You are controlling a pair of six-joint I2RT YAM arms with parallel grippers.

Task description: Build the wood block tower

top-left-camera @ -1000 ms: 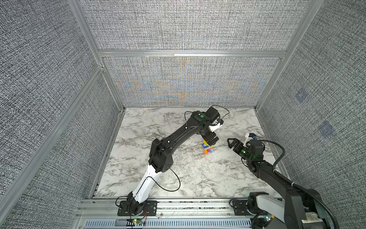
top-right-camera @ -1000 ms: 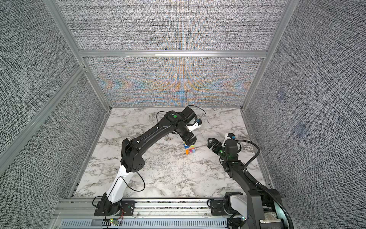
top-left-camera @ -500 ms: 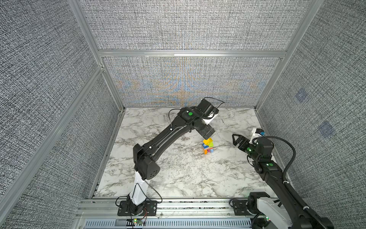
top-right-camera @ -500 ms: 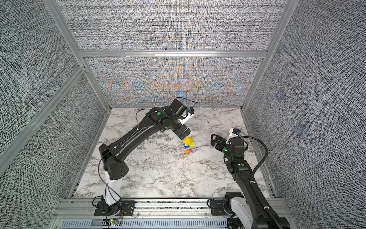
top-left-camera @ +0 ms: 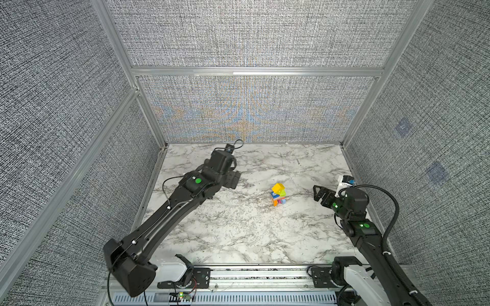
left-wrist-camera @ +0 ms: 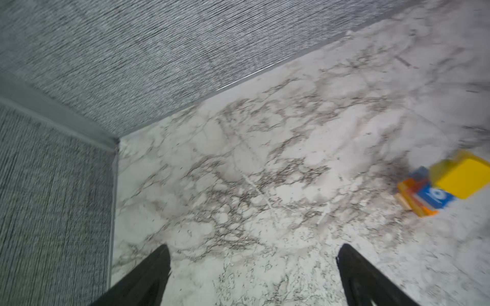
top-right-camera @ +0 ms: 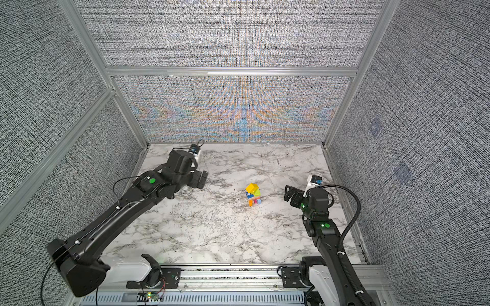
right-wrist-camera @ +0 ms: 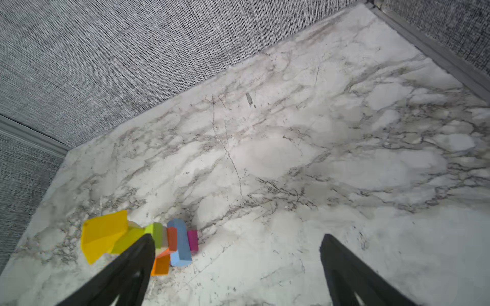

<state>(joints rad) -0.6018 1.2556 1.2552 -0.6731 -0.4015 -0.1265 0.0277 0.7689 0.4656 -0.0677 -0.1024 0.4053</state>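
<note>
- On the white marble-patterned desk (top-left-camera: pixel 238 233), enclosed by grey woven walls (top-left-camera: pixel 252 39), two black arms reach in from the near rail.
- Over bare desk toward the far left corner, the left gripper (left-wrist-camera: pixel 252 251) has its jaws spread wide with nothing between them.
- Near the desk's right edge, the right gripper (right-wrist-camera: pixel 237 238) is equally wide apart and empty.
- Right of centre, between both grippers and touched by neither, stands the small multicoloured wood block tower (top-left-camera: pixel 278 195).
- Its yellow block (top-left-camera: pixel 277 187) sits on top, above a lime green block (right-wrist-camera: pixel 156 234) and a blue numbered face (left-wrist-camera: pixel 436 197); a light blue bar (right-wrist-camera: pixel 181 246), magenta block (right-wrist-camera: pixel 193 239) and orange block (right-wrist-camera: pixel 161 265) form the base.
</note>
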